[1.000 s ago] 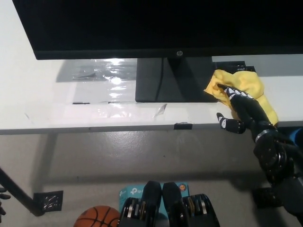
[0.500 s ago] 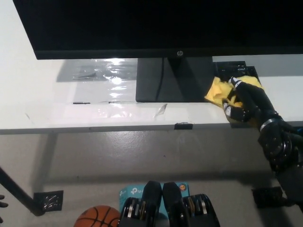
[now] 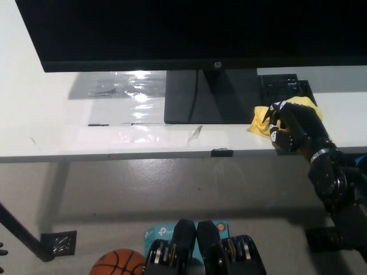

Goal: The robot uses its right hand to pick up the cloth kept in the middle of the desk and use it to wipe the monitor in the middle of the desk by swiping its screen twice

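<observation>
I have my right hand (image 3: 291,130) wrapped around the yellow cloth (image 3: 261,121), fingers curled tight so the fabric bunches into a wad under the palm. The cloth sits on the desk (image 3: 51,123) near its front edge, just to the right of the monitor's stand (image 3: 209,96) and touching or nearly touching its corner. I judge the grip is from the side because my hand is nearly level, and gathering the cloth is the only way to get a firm hold before lifting toward the screen.

What shows of the cloth is a crumpled lump with a loose flap sticking out toward the stand; its long axis runs roughly left to right along the desk edge, flap end pointing left. Another bit of yellow peeks out behind the hand.

The monitor (image 3: 189,31) stands upright above, its screen facing me. My left hand is mostly out of the frame, so I can't speak for it.
</observation>
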Action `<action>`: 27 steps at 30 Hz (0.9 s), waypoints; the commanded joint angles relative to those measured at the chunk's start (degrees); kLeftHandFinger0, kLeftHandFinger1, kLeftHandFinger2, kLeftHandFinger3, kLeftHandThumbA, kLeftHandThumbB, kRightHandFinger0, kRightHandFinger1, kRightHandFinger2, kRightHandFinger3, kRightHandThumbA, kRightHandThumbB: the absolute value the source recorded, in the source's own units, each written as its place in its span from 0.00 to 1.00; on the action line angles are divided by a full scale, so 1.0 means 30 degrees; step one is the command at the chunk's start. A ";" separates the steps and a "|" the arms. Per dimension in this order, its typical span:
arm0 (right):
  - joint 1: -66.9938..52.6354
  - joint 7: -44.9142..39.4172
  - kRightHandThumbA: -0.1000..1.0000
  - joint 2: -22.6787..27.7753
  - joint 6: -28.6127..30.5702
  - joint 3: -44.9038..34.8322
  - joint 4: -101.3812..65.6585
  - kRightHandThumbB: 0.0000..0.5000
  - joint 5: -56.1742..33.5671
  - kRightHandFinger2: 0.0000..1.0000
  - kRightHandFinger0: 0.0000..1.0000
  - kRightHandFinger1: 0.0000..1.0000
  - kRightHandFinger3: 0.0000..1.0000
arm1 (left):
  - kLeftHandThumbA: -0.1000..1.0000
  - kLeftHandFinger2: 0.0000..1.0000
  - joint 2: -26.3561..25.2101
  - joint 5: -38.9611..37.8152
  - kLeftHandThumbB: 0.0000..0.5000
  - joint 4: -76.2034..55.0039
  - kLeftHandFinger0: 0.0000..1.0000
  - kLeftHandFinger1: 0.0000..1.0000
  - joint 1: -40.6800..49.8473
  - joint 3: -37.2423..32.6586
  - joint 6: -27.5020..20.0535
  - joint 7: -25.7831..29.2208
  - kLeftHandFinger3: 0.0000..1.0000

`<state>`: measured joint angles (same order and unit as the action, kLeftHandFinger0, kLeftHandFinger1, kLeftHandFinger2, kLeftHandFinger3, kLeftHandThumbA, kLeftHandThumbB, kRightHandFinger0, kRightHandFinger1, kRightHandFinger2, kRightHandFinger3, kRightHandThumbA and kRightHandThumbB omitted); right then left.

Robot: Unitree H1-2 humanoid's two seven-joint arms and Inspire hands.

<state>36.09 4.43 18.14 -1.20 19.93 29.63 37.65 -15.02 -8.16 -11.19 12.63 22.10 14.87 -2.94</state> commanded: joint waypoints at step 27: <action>0.1694 0.2810 0.00 -0.6778 -0.0747 -1.2049 -0.2873 0.27 -1.2403 0.19 0.00 0.00 0.31 | 0.23 0.42 -0.0428 0.0489 0.16 -0.0656 0.21 0.27 0.0942 -0.0151 -0.1259 -0.0158 0.58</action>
<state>34.55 14.75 0.33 1.73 -8.40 28.31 17.82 -15.00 -6.99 -11.15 14.13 21.40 13.28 -3.41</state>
